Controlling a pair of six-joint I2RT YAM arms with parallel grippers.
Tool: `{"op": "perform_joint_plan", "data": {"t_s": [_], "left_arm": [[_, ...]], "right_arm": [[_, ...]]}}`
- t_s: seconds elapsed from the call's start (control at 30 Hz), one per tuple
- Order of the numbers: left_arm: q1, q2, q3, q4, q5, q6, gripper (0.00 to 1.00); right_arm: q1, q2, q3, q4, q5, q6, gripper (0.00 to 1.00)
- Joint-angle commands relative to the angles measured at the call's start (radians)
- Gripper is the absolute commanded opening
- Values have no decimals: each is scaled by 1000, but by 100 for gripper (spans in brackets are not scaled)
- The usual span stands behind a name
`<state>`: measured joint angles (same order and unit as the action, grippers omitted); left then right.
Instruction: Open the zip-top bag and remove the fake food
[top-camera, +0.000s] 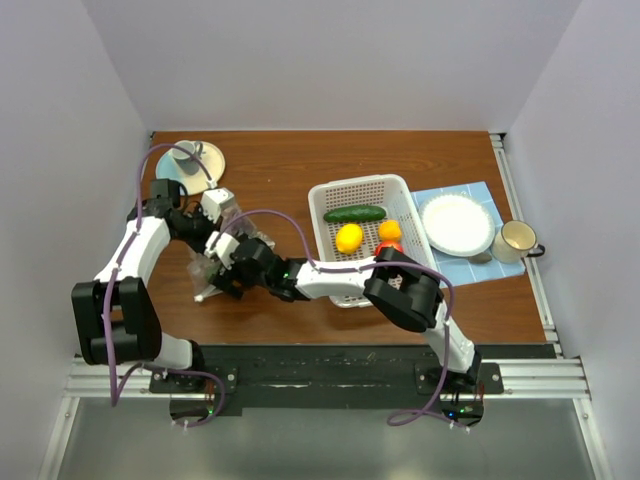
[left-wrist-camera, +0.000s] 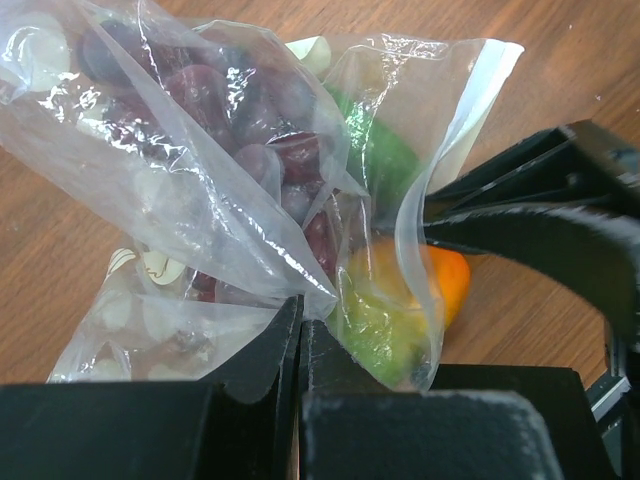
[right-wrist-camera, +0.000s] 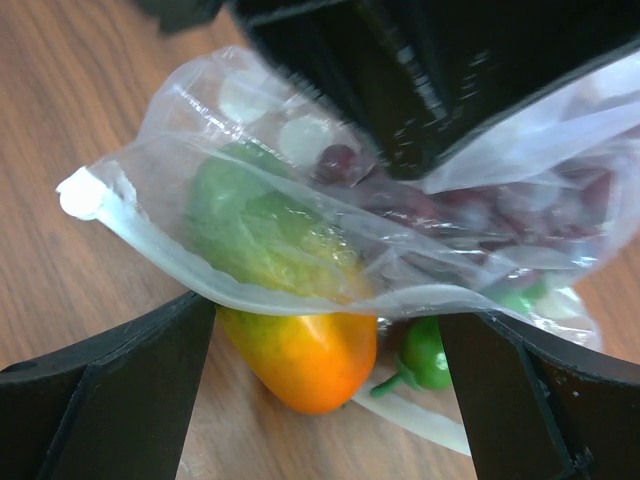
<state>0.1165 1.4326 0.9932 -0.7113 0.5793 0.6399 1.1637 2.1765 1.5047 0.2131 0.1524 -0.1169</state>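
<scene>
The clear dotted soft-plastic zip-top bag (left-wrist-camera: 200, 230) lies on the brown wooden desk (top-camera: 270, 170), left of the white perforated basket (top-camera: 316, 210), holding purple plastic grapes (left-wrist-camera: 290, 150). The left fingers (left-wrist-camera: 262, 360) pinch its film; the right fingers (right-wrist-camera: 110, 390) stand apart at its zip edge.

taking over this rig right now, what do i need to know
Left gripper: shut on a fold of the bag.
Right gripper: open, one finger on each side of the orange-yellow fruit.
Bag: left side of the table, with grapes and a green piece inside. An orange-yellow fruit and a small green pepper sit at its mouth; in or out, cannot tell.
Done: cucumber, lemon, orange and a red piece lie in the basket.
Left: get the rest out.
</scene>
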Motion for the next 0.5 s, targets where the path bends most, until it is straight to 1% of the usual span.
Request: {"op": "perform_joint_plan", "data": {"t_s": [0.0,0.23,0.33,0.4,0.43,0.47], "left_arm": [[0,3,29,9,33,10,0],[0,-4,21,13,31,9,0],[-1,-6,24,12,30,12,0],[0,-5,24,9,30,10,0],[0,-8,22,9,30,12,0],[0,-8,22,9,28,14,0]], "right_arm": [[-4,19,37,-14,-54,28,96],[-4,54,57,-41,-103,85,96],[-4,54,39,-34,-103,109,91],[-4,57,45,-52,-56,149,81],[-4,60,57,-78,-24,157,75],[-4,59,87,-108,-17,174,60]]}}
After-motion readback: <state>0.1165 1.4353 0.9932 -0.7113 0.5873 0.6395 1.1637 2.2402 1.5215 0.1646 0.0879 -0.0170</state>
